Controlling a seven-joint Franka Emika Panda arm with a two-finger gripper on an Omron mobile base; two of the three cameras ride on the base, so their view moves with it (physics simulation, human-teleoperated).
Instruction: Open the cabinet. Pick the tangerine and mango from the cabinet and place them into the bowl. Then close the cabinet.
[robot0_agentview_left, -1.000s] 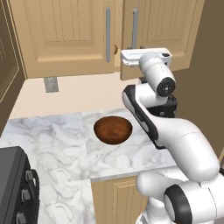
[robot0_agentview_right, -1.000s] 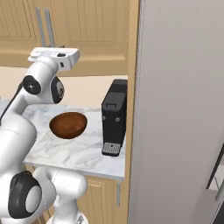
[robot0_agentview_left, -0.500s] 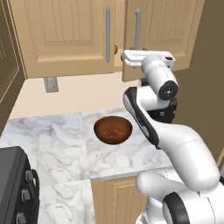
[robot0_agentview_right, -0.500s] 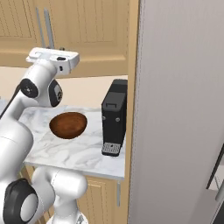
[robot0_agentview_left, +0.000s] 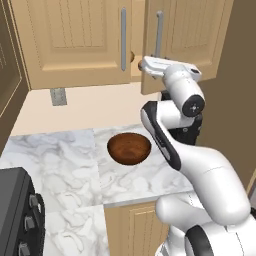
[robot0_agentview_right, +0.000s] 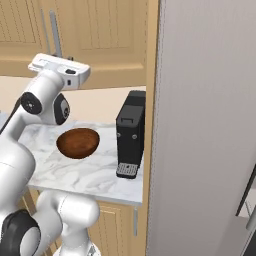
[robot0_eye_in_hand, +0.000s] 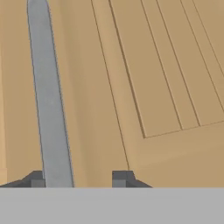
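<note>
The light tan wall cabinet (robot0_agentview_left: 80, 40) hangs above the worktop (robot0_agentview_left: 70, 165), its 2 panelled doors each carrying a long vertical silver bar handle. The left door sits flush; the right door (robot0_agentview_left: 187, 35) stands swung slightly outward, a narrow gap showing between the 2 doors with something small and orange just visible in it. The hand (robot0_eye_in_hand: 78, 177) is raised to the lower end of the right door's handle (robot0_eye_in_hand: 49, 96). In the hand view the silver bar runs down just inside the left fingertip (robot0_eye_in_hand: 36, 178), with the right fingertip (robot0_eye_in_hand: 121, 177) apart on the door's flat frame; the fingers stand partly parted around the bar, and whether they press on it cannot be told. From the left base view the hand (robot0_agentview_left: 146, 64) meets the lower end of the right door's handle. Below, the dark reddish-brown wooden bowl (robot0_agentview_left: 129, 148) rests on the marble worktop, empty, just left of the arm's forearm. A black coffee machine (robot0_agentview_right: 131, 132) stands to the bowl's right beside a tall grey panel (robot0_agentview_right: 200, 125). A black appliance with knobs (robot0_agentview_left: 20, 215) sits at the worktop's near-left corner, and a grey wall socket (robot0_agentview_left: 58, 96) is fixed under the left door.
</note>
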